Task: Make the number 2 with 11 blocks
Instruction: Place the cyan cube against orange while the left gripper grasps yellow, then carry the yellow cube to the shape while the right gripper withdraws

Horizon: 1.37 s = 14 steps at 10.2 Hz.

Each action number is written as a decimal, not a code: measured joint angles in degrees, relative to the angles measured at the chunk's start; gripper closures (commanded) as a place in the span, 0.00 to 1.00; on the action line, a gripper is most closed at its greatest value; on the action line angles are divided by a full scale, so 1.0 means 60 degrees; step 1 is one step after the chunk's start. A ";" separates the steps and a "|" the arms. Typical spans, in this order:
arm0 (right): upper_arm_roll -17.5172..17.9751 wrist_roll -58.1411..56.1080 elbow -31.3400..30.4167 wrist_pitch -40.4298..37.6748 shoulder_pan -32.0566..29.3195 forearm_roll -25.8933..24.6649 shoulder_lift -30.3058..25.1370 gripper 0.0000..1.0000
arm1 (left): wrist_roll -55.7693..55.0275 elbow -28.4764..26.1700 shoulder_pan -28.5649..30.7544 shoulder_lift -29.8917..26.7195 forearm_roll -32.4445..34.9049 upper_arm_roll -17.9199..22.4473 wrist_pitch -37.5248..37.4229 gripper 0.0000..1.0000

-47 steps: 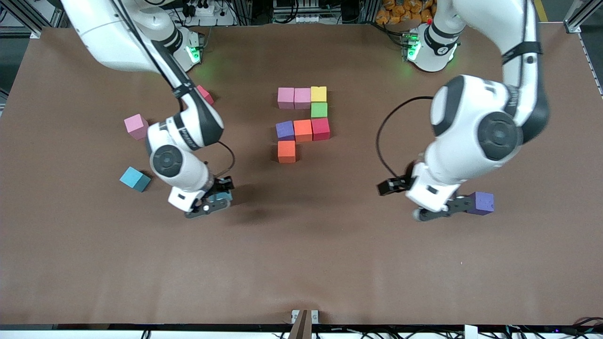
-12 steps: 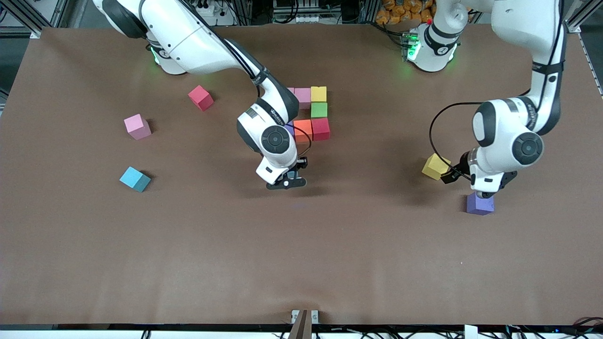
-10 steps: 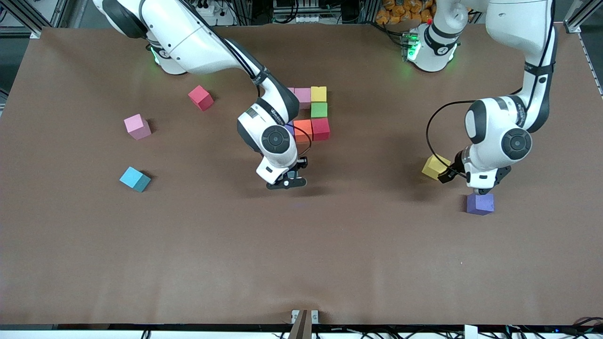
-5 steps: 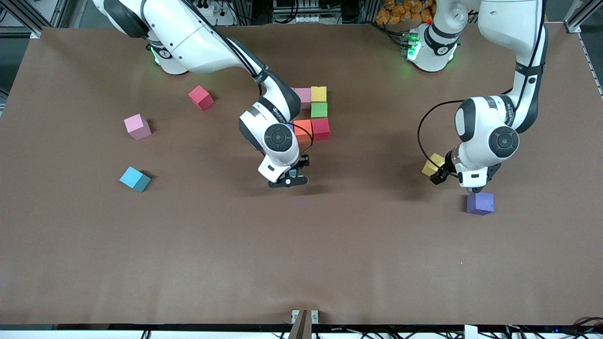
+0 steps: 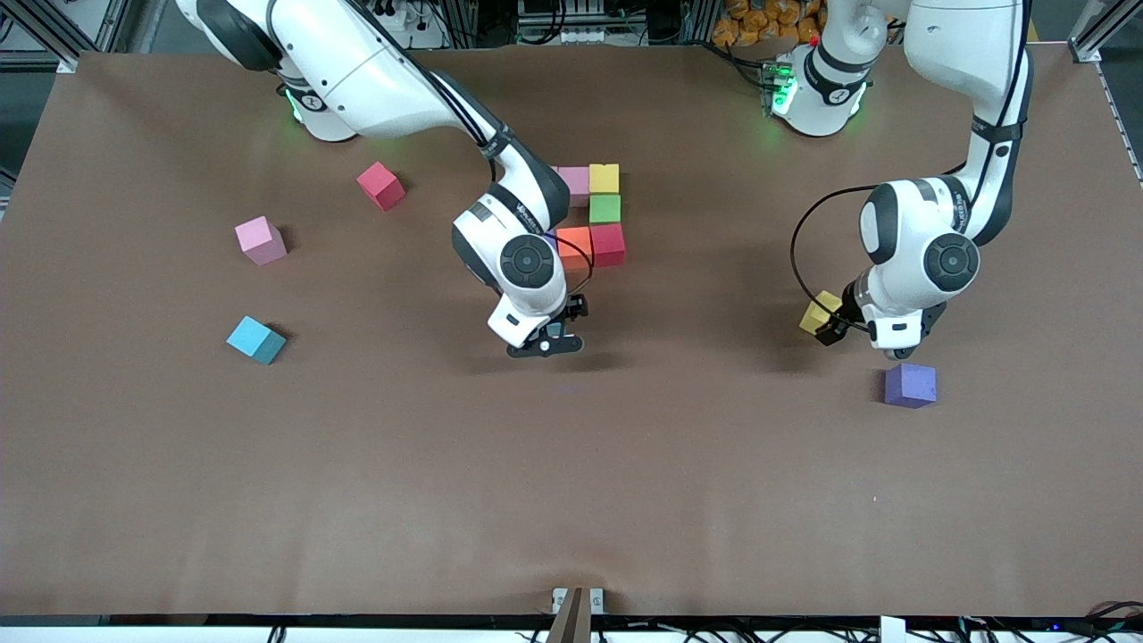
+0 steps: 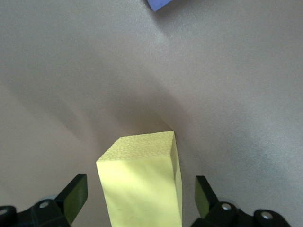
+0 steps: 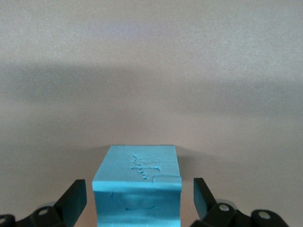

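Brown table [image 5: 179, 500] with both end effectors wide open, straddling one teal block [image 7: 137, 189] and one yellow block [image 6: 142, 184].

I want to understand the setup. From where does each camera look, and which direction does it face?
Front view: high, across the table, facing both arms' bases; both arms show.
Left wrist view: on the left arm, looking down at a yellow block between open left gripper fingers; front view shares it.
Right wrist view: likewise, teal block, open right gripper.

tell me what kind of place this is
Probably a robotics lab: two Franka arms bolted at a brown-covered table, aluminium framing and cabling along its edge, and coloured foam blocks laid out as a manipulation exercise.
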 measured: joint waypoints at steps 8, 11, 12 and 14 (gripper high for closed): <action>-0.0106 -0.0414 0.0100 -0.1116 -0.1420 -0.0019 -0.1247 0.00 | -0.0008 -0.0209 -0.0063 0.0282 -0.0499 -0.0045 0.0534 0.00; -0.0128 -0.0534 -0.0069 -0.1668 -0.2312 -0.0418 -0.1378 0.00 | -0.0007 -0.0171 -0.0234 0.0789 -0.1138 -0.0128 0.0897 0.69; -0.0137 -0.0541 -0.0220 -0.1674 -0.2593 -0.0516 -0.1431 0.00 | -0.0007 -0.0128 -0.0314 0.0868 -0.1248 -0.0134 0.0926 0.96; -0.0144 -0.0629 -0.0464 -0.1692 -0.3170 -0.0582 -0.1616 0.00 | -0.0007 -0.0028 -0.0381 0.0869 -0.1264 -0.0134 0.0929 0.98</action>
